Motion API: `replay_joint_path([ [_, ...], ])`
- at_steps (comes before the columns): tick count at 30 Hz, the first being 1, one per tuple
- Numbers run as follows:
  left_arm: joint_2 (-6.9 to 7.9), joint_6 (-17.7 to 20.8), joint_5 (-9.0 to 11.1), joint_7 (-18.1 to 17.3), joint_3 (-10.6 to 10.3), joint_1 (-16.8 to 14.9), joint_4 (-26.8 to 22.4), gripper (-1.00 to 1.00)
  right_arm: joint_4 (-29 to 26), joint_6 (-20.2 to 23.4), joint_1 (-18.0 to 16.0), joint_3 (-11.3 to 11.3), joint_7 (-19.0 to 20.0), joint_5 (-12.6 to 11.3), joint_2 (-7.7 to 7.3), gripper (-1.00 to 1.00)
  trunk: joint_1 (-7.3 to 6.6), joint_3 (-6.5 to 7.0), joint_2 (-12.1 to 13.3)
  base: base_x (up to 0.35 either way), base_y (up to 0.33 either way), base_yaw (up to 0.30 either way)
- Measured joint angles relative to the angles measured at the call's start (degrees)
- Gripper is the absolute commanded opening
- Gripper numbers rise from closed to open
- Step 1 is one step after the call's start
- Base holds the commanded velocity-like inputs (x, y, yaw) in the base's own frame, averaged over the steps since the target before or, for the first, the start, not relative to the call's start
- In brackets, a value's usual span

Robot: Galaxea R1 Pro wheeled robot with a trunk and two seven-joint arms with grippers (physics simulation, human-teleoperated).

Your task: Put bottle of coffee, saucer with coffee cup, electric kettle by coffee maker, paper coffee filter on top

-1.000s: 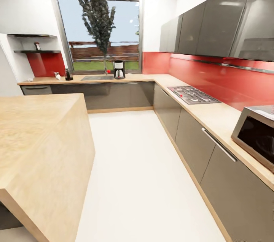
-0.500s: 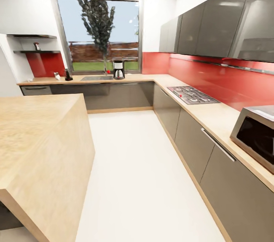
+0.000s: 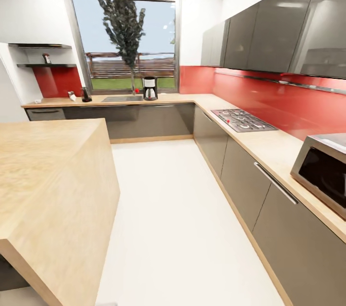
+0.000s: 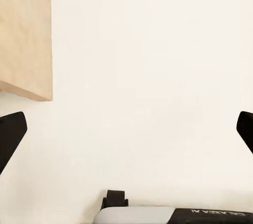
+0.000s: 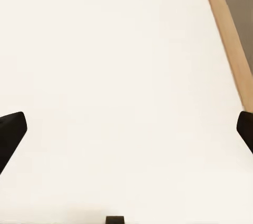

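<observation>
at the far end of the kitchen, under the window, the kitchen counter (image 3: 120,100) runs along the wall with the coffee maker (image 3: 150,88) standing upright on it just beside the steel sink (image 3: 122,98). further along the same counter, well apart from the coffee maker, the electric kettle (image 3: 86,94) stands near a small pale thing (image 3: 72,96) too small to identify. above that end, against the red wall panel, the kitchen shelf (image 3: 46,65) carries the bottle of coffee (image 3: 46,58), seen as a tiny dark upright shape. a gas hob (image 3: 243,120) is set into the side counter, and a microwave (image 3: 323,171) sits on it nearer the camera. a light wooden island (image 3: 50,186) fills the near side opposite. the left tool (image 4: 126,134) hangs over the white floor (image 3: 173,229) beside the island's corner, its dark fingertips (image 4: 10,132) spread wide with nothing between them. the right tool (image 5: 126,132) is likewise spread wide and empty above the floor, near the wooden plinth (image 5: 229,39) of the cabinets.
</observation>
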Motion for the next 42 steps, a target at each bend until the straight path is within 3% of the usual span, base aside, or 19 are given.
replay_joint_path([
  [7, 1.02, -0.5, -0.1, -0.1, 0.0, 0.1, -0.2, 1.0, 3.1, 0.0, 0.0, 0.2, 0.1, 0.1, 0.05, 1.0, -0.03, 0.0, 0.0, 0.268, 0.0, 0.0],
  [13, 1.07, -3.5, -0.1, -0.1, 0.1, 0.2, 0.4, 1.0, 3.4, 0.0, 0.0, 0.1, 0.1, 0.1, 0.07, 1.0, -0.03, 0.0, 0.0, 0.335, 0.0, 0.0],
  [22, 1.3, -4.9, -0.2, -0.1, 0.0, 0.2, 1.6, 1.0, 3.3, 0.0, 0.0, 0.0, 0.0, -0.1, 0.0, 1.0, -0.03, 0.0, 0.0, 0.336, 0.0, 0.008],
  [28, 1.33, -7.1, -0.2, -0.1, 0.1, 0.3, 2.9, 1.0, 3.3, -0.1, 0.0, -0.1, 0.0, -0.1, 0.02, 1.0, -0.03, 0.0, 0.0, 0.336, 0.0, 0.199],
  [42, 1.39, -7.4, -0.2, -0.1, 0.1, 0.3, 3.1, 1.0, 3.1, -0.1, 0.0, -0.1, 0.1, -0.2, -0.02, 1.0, -0.03, 0.0, 0.0, 0.336, 0.0, 0.027],
])
